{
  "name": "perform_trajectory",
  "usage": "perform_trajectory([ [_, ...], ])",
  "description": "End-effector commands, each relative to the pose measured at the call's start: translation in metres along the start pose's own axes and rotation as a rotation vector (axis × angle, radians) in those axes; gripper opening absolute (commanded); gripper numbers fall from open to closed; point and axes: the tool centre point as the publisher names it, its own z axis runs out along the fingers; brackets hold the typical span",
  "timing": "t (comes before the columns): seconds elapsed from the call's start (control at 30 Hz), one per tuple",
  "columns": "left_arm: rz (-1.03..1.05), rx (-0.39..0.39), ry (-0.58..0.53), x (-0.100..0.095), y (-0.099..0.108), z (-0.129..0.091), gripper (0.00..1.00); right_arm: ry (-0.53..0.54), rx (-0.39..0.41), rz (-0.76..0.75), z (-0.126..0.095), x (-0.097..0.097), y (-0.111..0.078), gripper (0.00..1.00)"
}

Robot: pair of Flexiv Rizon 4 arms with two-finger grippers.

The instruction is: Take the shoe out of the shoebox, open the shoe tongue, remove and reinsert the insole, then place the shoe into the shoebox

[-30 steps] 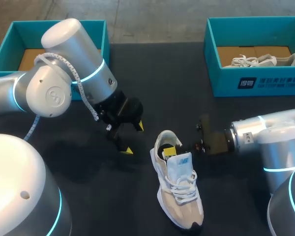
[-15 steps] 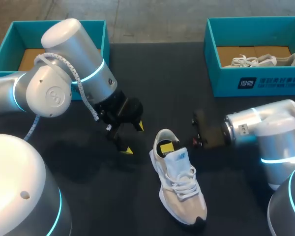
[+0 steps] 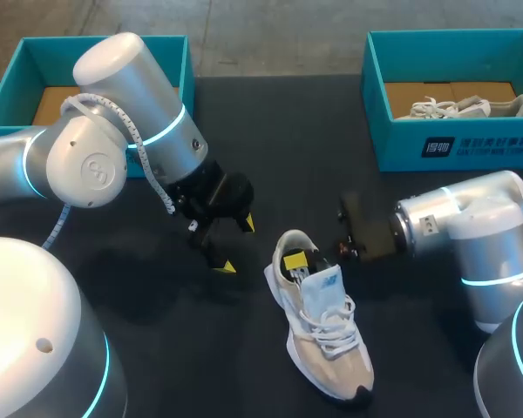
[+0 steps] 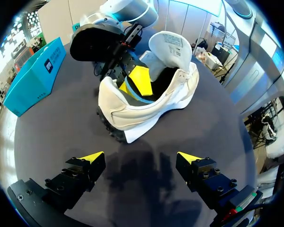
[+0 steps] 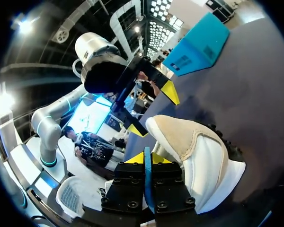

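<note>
A white and beige shoe [image 3: 324,338] lies on the dark table, heel toward the far side, toe toward me. Its tongue [image 4: 169,45] stands up. My right gripper [image 3: 298,261] reaches into the shoe's opening from the right. In the right wrist view this gripper [image 5: 146,159] is shut on the thin blue edge of the insole [image 5: 146,177], beside the heel collar [image 5: 180,135]. My left gripper [image 3: 236,246] hangs open left of the heel, apart from it. From the left wrist, the shoe [image 4: 146,111] lies ahead of the open left gripper [image 4: 139,157].
A teal shoebox [image 3: 453,148] at the back right holds another pale shoe [image 3: 458,108]. A second teal shoebox [image 3: 185,54] sits at the back left, partly hidden by my left arm. Bare table lies between the two boxes.
The shoe's toe has swung to the right and toward me while the heel stayed put. My right wrist shifted slightly left and away. The left arm has not moved.
</note>
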Motion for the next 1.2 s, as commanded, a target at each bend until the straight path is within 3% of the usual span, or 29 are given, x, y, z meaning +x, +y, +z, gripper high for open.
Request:
perform_trajectory([
  [0.03,0.001,0.0,-0.001,0.001,0.0,0.001,1.0,-0.01,-0.006,0.01,-0.001,0.002,-0.01,0.0],
  [0.23,0.001,0.0,-0.001,0.001,0.0,0.001,1.0,-0.01,-0.015,-0.017,-0.001,0.008,-0.009,0.0],
  [0.33,0.001,0.0,-0.001,0.001,0.0,0.001,1.0,-0.014,-0.02,-0.048,0.0,0.013,-0.004,0.58],
  [0.37,0.001,0.0,-0.001,0.001,0.0,0.001,1.0,-0.025,-0.02,-0.065,0.001,0.016,-0.001,0.95],
  [0.4,0.001,0.0,-0.001,0.001,0.0,0.001,1.0,-0.03,-0.022,-0.076,0.001,0.017,0.0,1.0],
  [0.8,0.001,0.0,-0.001,0.001,0.0,0.001,1.0,-0.069,-0.028,-0.192,0.003,0.035,0.018,1.0],
  [1.2,0.001,0.0,-0.001,0.001,0.0,0.001,1.0,-0.137,-0.018,-0.196,-0.009,0.045,0.019,1.0],
])
